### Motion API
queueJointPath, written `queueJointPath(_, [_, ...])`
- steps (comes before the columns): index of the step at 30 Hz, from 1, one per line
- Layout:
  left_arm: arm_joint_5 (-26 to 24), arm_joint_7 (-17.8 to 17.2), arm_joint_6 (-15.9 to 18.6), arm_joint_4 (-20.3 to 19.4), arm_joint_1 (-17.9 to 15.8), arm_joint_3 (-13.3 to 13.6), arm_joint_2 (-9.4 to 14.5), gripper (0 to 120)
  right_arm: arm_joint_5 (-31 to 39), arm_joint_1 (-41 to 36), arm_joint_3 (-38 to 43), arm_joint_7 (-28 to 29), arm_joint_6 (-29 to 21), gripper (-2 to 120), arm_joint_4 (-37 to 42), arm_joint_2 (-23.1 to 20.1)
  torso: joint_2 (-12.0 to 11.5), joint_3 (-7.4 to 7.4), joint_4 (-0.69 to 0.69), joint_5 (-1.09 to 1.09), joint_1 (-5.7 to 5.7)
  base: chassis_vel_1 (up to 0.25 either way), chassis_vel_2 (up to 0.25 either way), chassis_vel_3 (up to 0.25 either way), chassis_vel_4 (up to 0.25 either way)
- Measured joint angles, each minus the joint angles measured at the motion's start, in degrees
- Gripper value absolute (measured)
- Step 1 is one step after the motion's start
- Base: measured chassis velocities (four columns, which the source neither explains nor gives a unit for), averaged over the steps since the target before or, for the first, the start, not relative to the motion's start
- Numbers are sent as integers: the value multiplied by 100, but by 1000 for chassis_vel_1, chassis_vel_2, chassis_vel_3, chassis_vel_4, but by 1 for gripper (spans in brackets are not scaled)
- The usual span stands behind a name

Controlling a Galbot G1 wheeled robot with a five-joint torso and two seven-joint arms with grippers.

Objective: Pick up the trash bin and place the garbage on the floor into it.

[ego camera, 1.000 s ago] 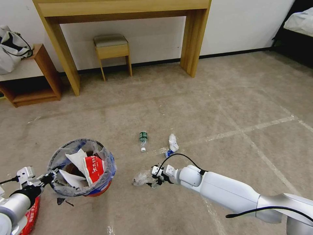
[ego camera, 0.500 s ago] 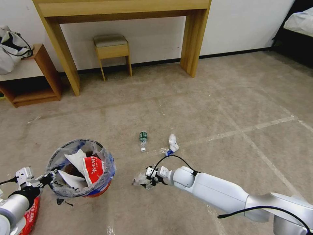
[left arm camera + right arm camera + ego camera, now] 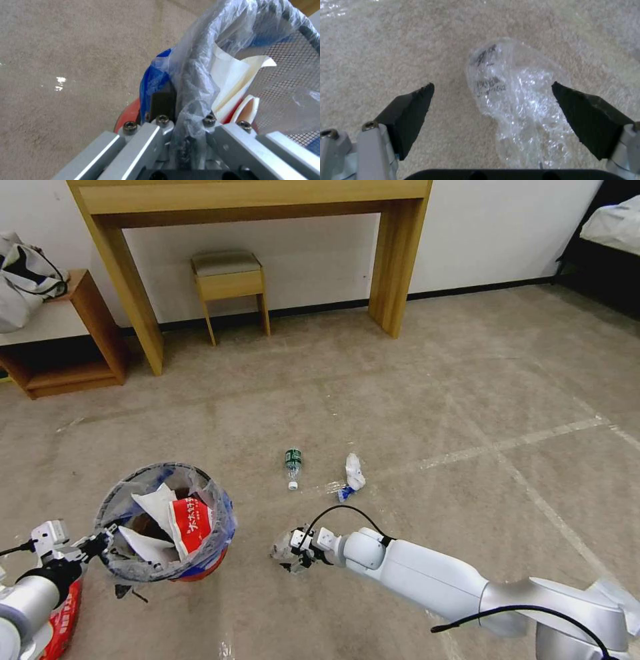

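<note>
Two tools work low over the beige-grey carpet floor (image 3: 413, 400). Near left, the left tool (image 3: 100, 545) is clamped on the dark rim of the red-based, plastic-lined round trash bin (image 3: 167, 523), held off the floor. Right of it, the right tool (image 3: 493, 105) hangs spread wide around a crumpled clear plastic wrapper (image 3: 516, 100). Farther off lie a small green-labelled bottle (image 3: 293, 465) and crumpled white paper (image 3: 353, 471).

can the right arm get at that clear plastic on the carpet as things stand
Probably yes. The right end effector is open and low over the clear plastic, its fingers on either side, with only bare floor around it.
</note>
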Motion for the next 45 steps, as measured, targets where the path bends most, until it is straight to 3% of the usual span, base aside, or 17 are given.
queueJointPath(19, [0, -6, 0, 21, -20, 37, -4, 1, -21, -109, 91, 14, 47, 67, -141, -104, 0, 0, 0, 0, 0, 0, 0, 0, 0])
queueJointPath(45, [18, 2, 0, 34, -4, 35, -40, 1, -225, 9, 263, 22, 234, 68, -766, 180, 0, 0, 0, 0, 0, 0, 0, 0, 0])
